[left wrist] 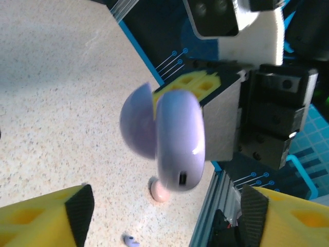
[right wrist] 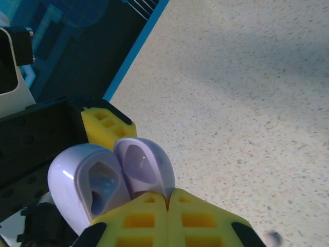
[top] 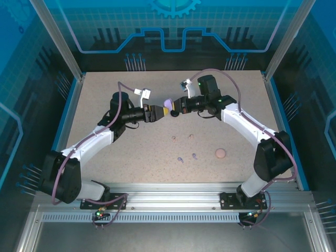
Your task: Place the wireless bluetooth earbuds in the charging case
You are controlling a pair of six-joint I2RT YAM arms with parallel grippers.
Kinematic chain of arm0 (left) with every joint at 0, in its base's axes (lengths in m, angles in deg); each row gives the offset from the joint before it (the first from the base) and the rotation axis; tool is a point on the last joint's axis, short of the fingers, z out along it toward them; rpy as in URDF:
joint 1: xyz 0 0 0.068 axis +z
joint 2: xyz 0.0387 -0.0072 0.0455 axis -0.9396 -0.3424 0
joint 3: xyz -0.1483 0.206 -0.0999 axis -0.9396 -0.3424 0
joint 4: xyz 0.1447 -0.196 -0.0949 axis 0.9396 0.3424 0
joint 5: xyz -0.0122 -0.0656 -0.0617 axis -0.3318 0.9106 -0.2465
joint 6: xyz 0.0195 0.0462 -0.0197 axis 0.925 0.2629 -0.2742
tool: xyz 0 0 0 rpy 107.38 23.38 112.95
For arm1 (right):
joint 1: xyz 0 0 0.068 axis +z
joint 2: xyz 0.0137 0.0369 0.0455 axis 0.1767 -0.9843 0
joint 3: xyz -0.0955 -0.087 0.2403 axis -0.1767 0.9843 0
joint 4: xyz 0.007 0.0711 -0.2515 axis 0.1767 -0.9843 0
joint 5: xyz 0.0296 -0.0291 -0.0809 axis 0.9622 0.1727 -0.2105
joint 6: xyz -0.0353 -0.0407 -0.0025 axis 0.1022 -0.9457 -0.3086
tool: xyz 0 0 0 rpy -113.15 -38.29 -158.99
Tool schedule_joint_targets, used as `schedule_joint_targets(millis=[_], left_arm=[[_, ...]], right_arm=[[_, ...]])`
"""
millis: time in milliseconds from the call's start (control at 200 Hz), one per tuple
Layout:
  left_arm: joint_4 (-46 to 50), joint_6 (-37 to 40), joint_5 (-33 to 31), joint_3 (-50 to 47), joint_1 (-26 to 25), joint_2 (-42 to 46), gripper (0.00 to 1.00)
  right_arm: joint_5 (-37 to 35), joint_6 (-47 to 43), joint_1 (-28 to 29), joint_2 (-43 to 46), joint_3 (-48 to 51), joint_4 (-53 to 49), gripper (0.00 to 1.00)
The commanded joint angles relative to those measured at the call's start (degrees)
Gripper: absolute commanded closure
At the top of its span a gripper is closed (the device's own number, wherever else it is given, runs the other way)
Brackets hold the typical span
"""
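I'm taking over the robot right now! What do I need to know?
Left gripper: open, not touching the case.
Right gripper: shut on the lilac case, holding it open in the air.
Lilac earbuds and pinkish earbuds: loose on the table; the pink case sits nearby.
Done: lilac case lifted and open; its wells look empty.
Left: put the earbuds in.
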Motion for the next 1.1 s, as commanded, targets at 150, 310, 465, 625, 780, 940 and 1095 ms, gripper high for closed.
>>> schedule_joint_targets(millis=[150,310,465,625,780,940,1095], left_arm=[[16.06,9.39,1.17,8.78,2.37,1.35,0.03],[27.96,17.27,5.0,15.76,2.66,-3.1,0.02],[38.75,24.2,8.14,22.36,2.66,-9.59,0.1],[48.77,30.95,8.86,28.0,2.58,-15.92,0.23],[54.25,34.82,10.03,31.74,2.4,-20.28,0.34],[54.87,35.45,12.09,33.17,1.81,-22.7,0.44],[55.9,36.31,12.89,34.56,0.76,-24.58,0.5]], right_arm=[[-7.75,-16.26,-2.05,-3.47,-6.61,-13.16,1.0],[-12.78,-24.29,-2.09,-5.83,-7.41,-14.78,1.0],[-11.41,-29.25,-2.04,-7.32,-7.94,-15.4,1.0],[-7.61,-31.67,-1.79,-9.17,-9.99,-18.65,1.0],[-6.26,-32.46,-0.6,-9.59,-10.09,-19.63,1.0],[-6.59,-32.7,0.61,-10.14,-10.31,-20.05,1.0],[-5.97,-32.45,1.4,-10.68,-11.27,-20.41,1.0]])
